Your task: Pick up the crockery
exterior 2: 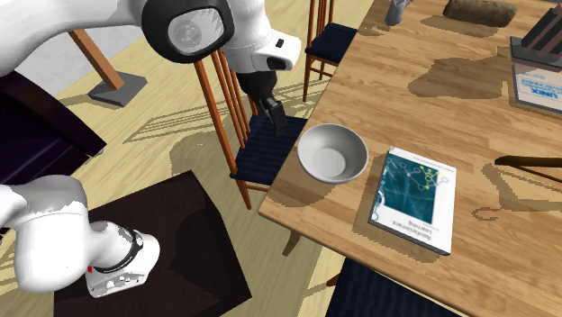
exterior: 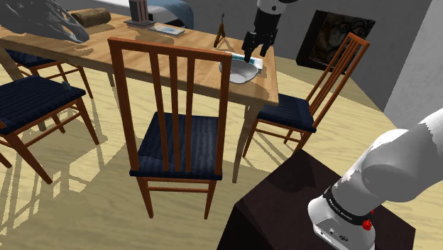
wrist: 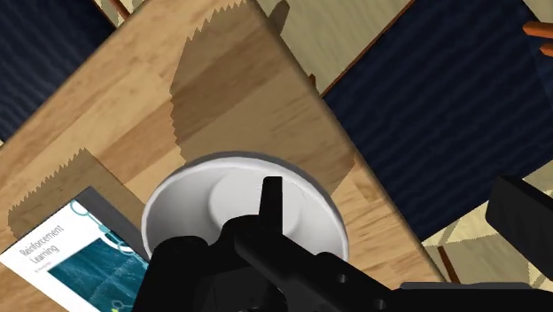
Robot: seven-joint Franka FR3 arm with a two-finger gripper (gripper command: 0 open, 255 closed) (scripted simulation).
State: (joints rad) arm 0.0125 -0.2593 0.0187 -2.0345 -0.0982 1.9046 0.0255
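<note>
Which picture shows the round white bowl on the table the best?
The second exterior view: the whole round white bowl shows, rim and inside. The shoulder view shows it far off below the black gripper. The wrist view shows it close, its near edge covered.

The bowl was set on the table near its corner; in the second exterior view the book was laid at its four o'clock.

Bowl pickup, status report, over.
Gripper open, above the white bowl, not gripping. Bowl upright near the table corner. Book close beside it, not on it.
</note>
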